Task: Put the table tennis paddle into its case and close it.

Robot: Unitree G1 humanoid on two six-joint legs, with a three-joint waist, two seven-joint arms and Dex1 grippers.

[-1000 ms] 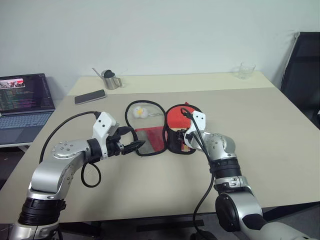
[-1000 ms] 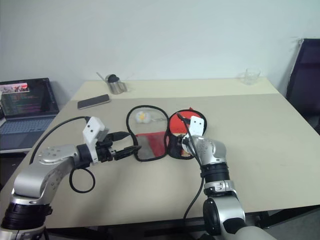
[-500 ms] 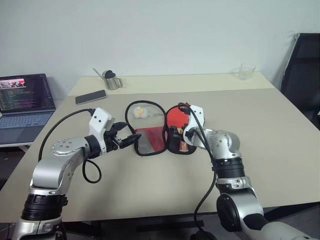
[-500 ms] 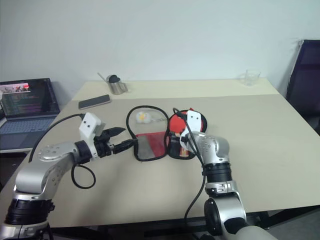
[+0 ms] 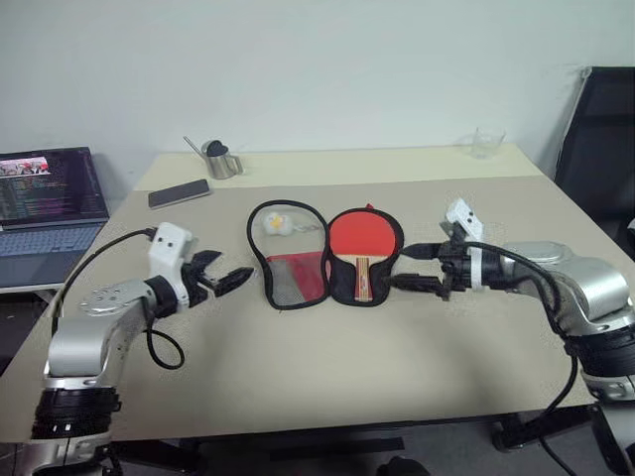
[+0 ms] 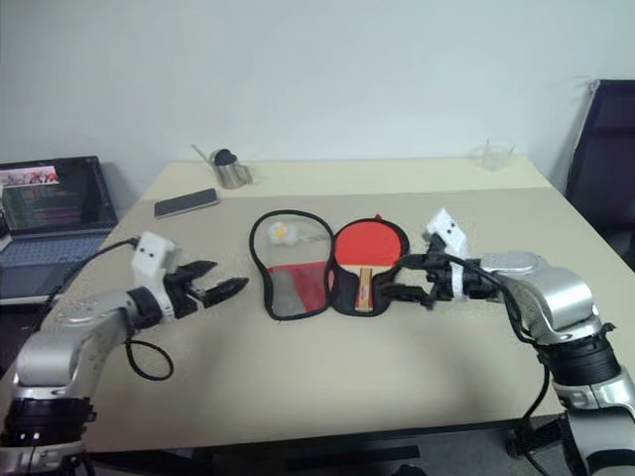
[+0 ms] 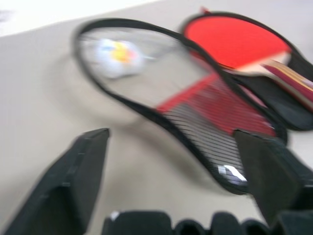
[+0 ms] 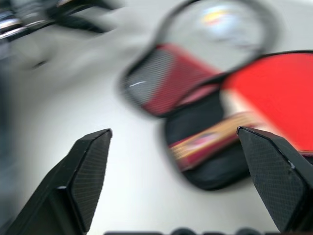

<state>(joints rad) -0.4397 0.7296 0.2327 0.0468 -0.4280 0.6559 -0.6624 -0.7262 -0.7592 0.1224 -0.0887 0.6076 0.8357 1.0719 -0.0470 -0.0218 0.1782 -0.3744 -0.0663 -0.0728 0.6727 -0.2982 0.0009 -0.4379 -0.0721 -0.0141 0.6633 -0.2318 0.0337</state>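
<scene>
One table tennis paddle [image 5: 363,242] lying red face up in the right half of one case [image 5: 290,250], unzipped and spread flat mid-surface [image 5: 327,387]; white charm [image 5: 277,224] in the left half. No legible writing. Left gripper [image 5: 230,280] and right gripper [image 5: 404,267] flanking, jaws wide, holding nothing.

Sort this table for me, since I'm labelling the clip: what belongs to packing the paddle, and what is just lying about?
Job: table tennis paddle, open case, left gripper, right gripper.
Lying about: phone, metal cup, glass, laptop, black chair.
</scene>
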